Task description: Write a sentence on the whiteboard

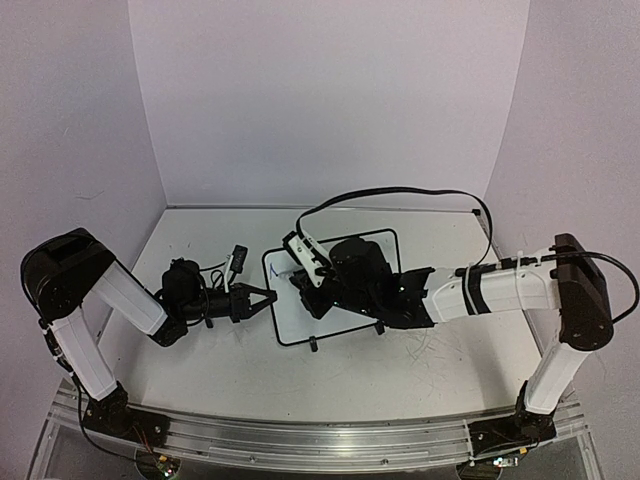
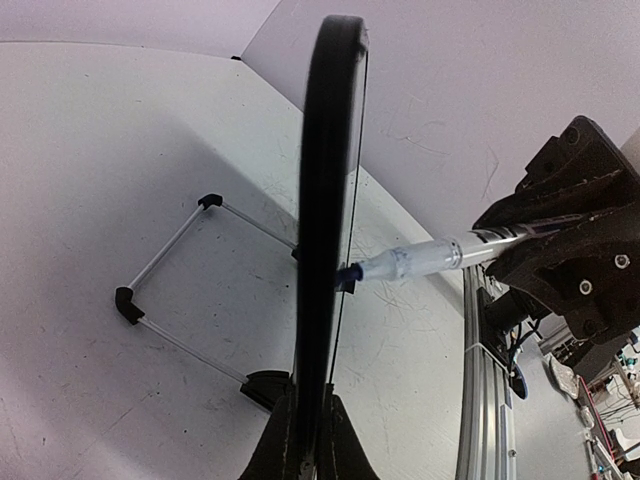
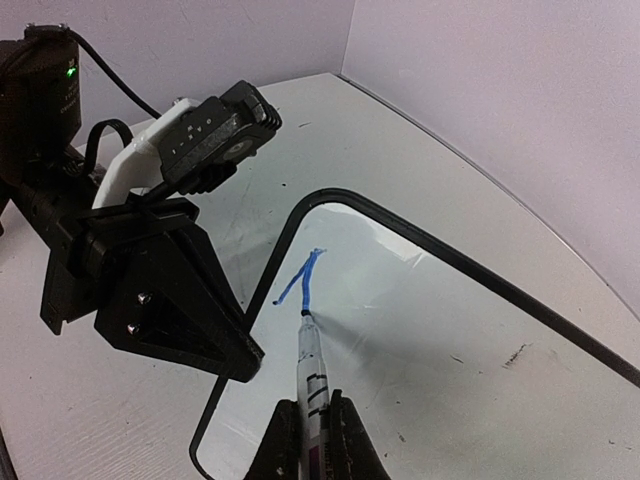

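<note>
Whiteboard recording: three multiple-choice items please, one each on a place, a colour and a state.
1. The marker tip rests: A in mid-air; B on the whiteboard; C in a cup.
2. The strokes are: A blue; B red; C green.
3. The left pincer is: A open; B holding the marker; C shut on the whiteboard's frame.
B, the tip meets the white surface at the foot of the strokes; A, the ink reads blue; C, it clamps the black frame edge.
</note>
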Motion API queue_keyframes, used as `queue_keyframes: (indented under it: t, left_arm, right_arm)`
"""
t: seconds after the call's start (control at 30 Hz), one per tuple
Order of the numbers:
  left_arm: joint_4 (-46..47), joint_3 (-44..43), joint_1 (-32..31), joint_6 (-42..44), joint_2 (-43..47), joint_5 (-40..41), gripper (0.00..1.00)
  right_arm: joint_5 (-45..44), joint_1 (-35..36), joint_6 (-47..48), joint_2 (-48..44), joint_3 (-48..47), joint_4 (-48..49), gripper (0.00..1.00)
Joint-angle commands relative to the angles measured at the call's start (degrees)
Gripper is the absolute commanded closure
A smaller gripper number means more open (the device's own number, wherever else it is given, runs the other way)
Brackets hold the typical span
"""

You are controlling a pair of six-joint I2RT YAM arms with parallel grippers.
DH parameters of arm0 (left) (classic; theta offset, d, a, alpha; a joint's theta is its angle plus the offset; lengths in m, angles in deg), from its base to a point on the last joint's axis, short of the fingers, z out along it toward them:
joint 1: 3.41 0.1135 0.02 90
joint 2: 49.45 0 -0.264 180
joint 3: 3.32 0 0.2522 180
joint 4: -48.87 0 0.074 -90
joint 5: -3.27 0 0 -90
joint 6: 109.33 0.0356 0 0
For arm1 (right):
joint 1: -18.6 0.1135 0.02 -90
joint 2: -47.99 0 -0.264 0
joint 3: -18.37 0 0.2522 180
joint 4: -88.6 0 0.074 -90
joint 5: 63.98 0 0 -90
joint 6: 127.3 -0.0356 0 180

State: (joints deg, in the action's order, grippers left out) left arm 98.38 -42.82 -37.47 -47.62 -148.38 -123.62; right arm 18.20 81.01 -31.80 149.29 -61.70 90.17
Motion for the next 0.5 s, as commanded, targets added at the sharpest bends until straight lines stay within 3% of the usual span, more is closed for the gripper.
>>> queue_keyframes:
  t: [0.0,0.47]
  left_arm:
    - [-2.1,0.6,0.2,-0.2,1.5,0.5,1.0]
    - [-2.2,0.6,-0.3,-0.2,1.6,0.6,1.0]
  right_arm:
    - [-2.2,-0.5,-0.5,-1.6,-0.1,-1.2,1.0]
    - [-4.5,-0.8,0.4,-0.3,-3.0,-0.6,1.0]
